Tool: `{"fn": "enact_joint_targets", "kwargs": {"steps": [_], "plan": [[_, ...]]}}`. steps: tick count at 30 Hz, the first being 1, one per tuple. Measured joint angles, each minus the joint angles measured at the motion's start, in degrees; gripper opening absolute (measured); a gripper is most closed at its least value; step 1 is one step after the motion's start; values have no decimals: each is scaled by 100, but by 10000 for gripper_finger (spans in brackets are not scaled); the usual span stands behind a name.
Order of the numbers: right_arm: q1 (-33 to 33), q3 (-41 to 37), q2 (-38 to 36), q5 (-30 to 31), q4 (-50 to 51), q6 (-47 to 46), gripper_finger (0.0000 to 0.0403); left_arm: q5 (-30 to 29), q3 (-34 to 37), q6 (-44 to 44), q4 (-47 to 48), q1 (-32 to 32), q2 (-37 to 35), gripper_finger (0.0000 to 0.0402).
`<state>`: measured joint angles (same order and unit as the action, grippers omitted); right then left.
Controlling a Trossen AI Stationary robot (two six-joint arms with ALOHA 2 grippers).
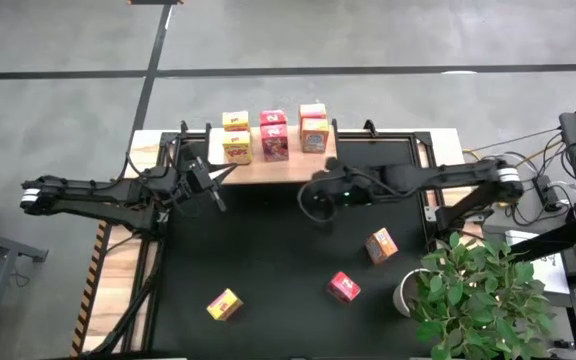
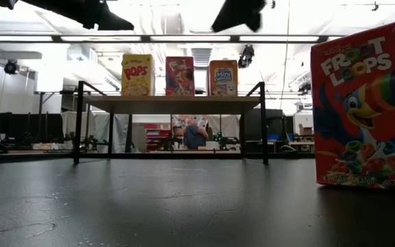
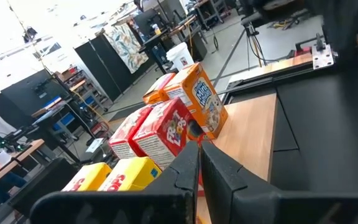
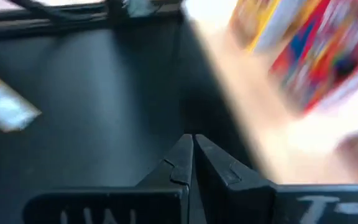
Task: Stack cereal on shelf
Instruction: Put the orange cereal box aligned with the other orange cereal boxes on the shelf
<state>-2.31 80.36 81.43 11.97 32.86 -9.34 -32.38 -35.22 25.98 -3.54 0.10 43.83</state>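
Both claws pinched shut, empty: left claw [image 1: 208, 180] just off the light wooden shelf block's [image 1: 368, 165] front edge, right claw [image 1: 320, 195] just clear of it. Six small cardboard cereal boxes [image 1: 274, 135] sit in colour-matched pairs beyond the claws, presumably leaving stacking room. Yellow box [image 1: 224, 304], pink-red box [image 1: 344, 288], orange box [image 1: 381, 245] lie behind them on the black bench mat [image 1: 268, 250], likely next.

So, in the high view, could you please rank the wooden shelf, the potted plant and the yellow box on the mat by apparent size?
1. Wooden shelf
2. Potted plant, not far behind
3. Yellow box, far smallest

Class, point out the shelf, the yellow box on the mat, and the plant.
Shelf [image 1: 363, 165]: high view, bare wood at its right end.
Yellow box [image 1: 225, 305]: high view, its top face.
Plant [image 1: 488, 290]: high view, its leaves.
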Motion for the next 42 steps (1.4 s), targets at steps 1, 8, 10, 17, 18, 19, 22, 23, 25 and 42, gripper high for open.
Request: {"fn": "enact_joint_targets", "kwargs": {"steps": [1, 8, 10, 17, 18, 19, 22, 23, 25, 42], "plan": [[-11, 0, -108, -238, 267, -350, 9, 0, 0, -7, -3, -2, 1, 0], [-152, 0, -510, -752, 2619, -2671, 9, 0, 0, -11, -36, -1, 18, 0], [-198, 0, -550, -755, 3228, -3197, 9, 0, 0, -11, -36, -2, 18, 0], [-398, 0, -560, -800, 5226, -4791, 9, 0, 0, -11, -36, 0, 18, 0], [-426, 0, -560, -813, 5381, -4989, 9, 0, 0, -11, -32, -2, 18, 0], [-463, -4, -558, -827, 5457, -5131, 9, 0, 0, -11, -34, -1, 18, 0], [-537, -33, -569, -1000, 5457, -5325, 9, 0, 0, -12, -31, 0, 18, 0], [-554, -45, -574, -1053, 5462, -5372, 10, 0, 0, -11, -30, -1, 18, 0], [-584, -84, -579, -1070, 5467, -5432, 18, 0, 0, -11, -27, -2, 18, 0], [-1275, -880, -471, -1348, 4888, -6110, 259, 0, 0, -55, 14, -1, 18, 0]]}}
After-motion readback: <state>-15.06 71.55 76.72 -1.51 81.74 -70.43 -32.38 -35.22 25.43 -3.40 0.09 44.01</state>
